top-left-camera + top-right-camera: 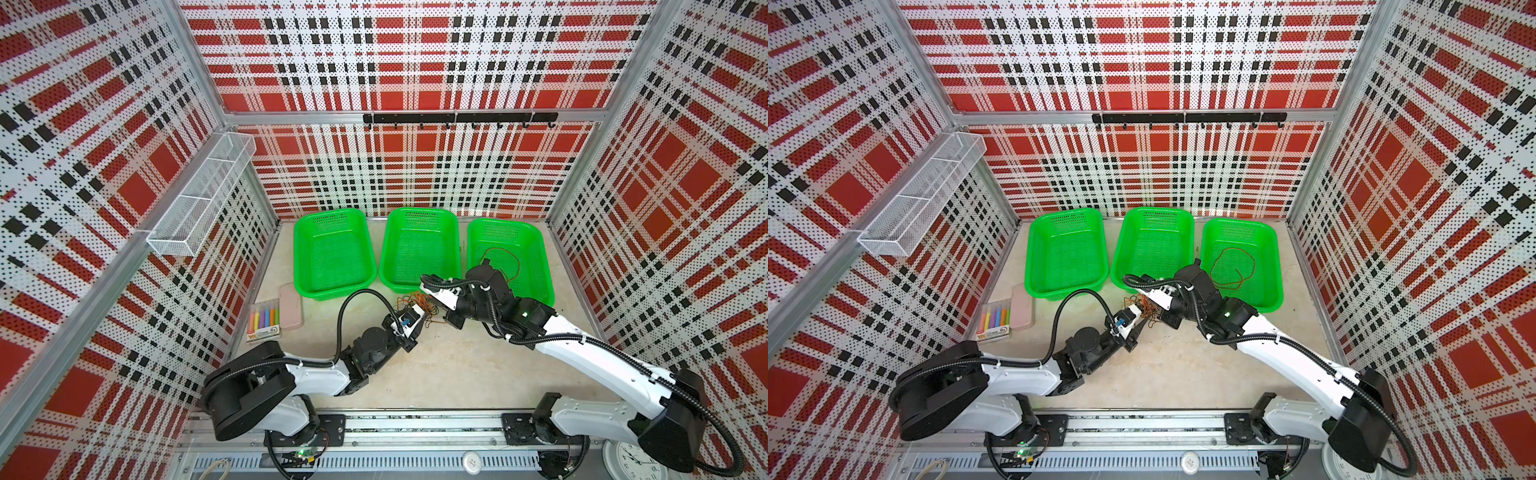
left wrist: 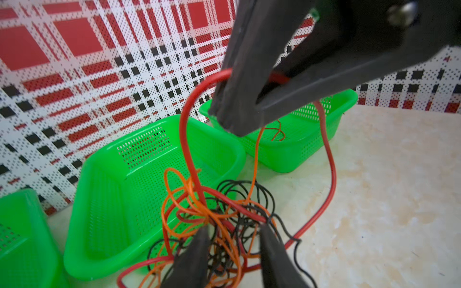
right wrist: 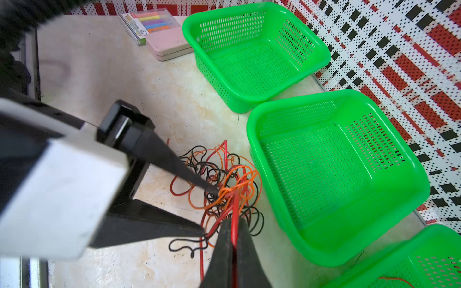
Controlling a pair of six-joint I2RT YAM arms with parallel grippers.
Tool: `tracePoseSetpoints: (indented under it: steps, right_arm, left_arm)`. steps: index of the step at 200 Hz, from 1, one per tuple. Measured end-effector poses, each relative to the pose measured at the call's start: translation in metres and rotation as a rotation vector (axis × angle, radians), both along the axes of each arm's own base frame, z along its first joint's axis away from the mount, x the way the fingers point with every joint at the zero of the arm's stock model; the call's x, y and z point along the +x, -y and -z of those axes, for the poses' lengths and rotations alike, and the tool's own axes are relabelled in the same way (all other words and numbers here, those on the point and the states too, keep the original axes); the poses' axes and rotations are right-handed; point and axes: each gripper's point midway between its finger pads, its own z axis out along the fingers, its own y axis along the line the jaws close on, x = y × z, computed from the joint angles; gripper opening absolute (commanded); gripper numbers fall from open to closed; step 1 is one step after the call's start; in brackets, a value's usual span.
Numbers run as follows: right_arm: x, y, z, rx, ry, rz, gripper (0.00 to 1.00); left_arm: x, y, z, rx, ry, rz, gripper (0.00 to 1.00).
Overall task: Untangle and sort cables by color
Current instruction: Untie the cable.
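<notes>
Cables (image 2: 219, 214) are hanging tangled, lower centre, between the left gripper's (image 2: 234, 230) parted jaws. The right gripper (image 2: 238, 122) is pinching one red cable (image 2: 184, 139) near three green baskets (image 2: 112, 199).

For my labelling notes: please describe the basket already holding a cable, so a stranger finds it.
On the table, three green baskets stand along the back wall. Take the end basket beside the right arm; only it holds a thin reddish-brown cable.

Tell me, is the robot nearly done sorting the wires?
No. Done: one reddish cable lies in the right-hand basket. In hand: the right gripper is shut on a red cable from the tangle; the left gripper is open at it. Left: black, orange and red cables knotted and hanging from the right gripper; the middle basket and left-hand basket empty.
</notes>
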Motion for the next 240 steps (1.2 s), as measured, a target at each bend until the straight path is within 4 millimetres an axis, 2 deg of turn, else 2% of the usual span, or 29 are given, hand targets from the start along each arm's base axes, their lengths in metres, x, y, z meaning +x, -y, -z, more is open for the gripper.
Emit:
tracePoseSetpoints:
  steps: [16,28,62,70,83,91,103,123,141,148,163,186,207,240]
  right_arm:
    - [-0.001,0.001,-0.006,0.012,0.006,0.003,0.0]
    - [-0.002,0.002,-0.014,0.026,0.016,0.005,0.0]
    - [-0.009,0.013,-0.051,0.086,0.083,0.012,0.0]
    - [-0.011,0.016,-0.059,0.098,0.102,0.014,0.0]
    - [-0.011,0.02,-0.067,0.104,0.126,0.019,0.0]
    - [-0.01,0.022,-0.067,0.097,0.134,0.019,0.0]
    - [-0.009,0.024,-0.063,0.073,0.136,0.02,0.0]
    - [-0.004,0.025,-0.048,0.019,0.119,0.02,0.0]
    - [0.001,0.028,-0.032,-0.022,0.102,0.023,0.0]
    - [0.002,0.029,-0.026,-0.036,0.097,0.023,0.0]
    - [0.001,0.031,-0.014,-0.065,0.099,0.003,0.0]
    - [-0.002,0.032,0.004,-0.112,0.113,-0.047,0.0]
    - [-0.005,0.031,0.01,-0.139,0.141,-0.094,0.0]
    - [-0.007,0.029,0.007,-0.159,0.205,-0.148,0.0]
  left_arm:
    - [0.002,0.001,0.0,-0.021,-0.01,-0.005,0.09]
    - [0.004,0.0,-0.001,-0.038,-0.016,-0.011,0.06]
    - [0.005,-0.004,-0.004,-0.079,-0.025,-0.018,0.04]
    - [0.004,-0.005,-0.004,-0.084,-0.028,-0.018,0.11]
    - [0.002,-0.007,-0.003,-0.088,-0.031,-0.012,0.39]
    - [0.0,-0.008,-0.004,-0.093,-0.033,-0.007,0.51]
    - [-0.004,-0.011,-0.006,-0.098,-0.03,0.001,0.61]
    - [-0.008,-0.015,-0.018,-0.099,-0.011,0.015,0.64]
    - [-0.006,-0.023,-0.029,-0.078,0.009,0.02,0.64]
    - [-0.003,-0.026,-0.031,-0.064,0.013,0.02,0.61]
    - [0.004,-0.034,-0.033,-0.023,0.017,0.019,0.54]
    - [0.012,-0.042,-0.031,0.053,0.015,0.038,0.53]
    - [0.013,-0.037,-0.027,0.128,0.018,0.091,0.57]
    - [0.01,-0.011,-0.015,0.202,0.007,0.229,0.6]
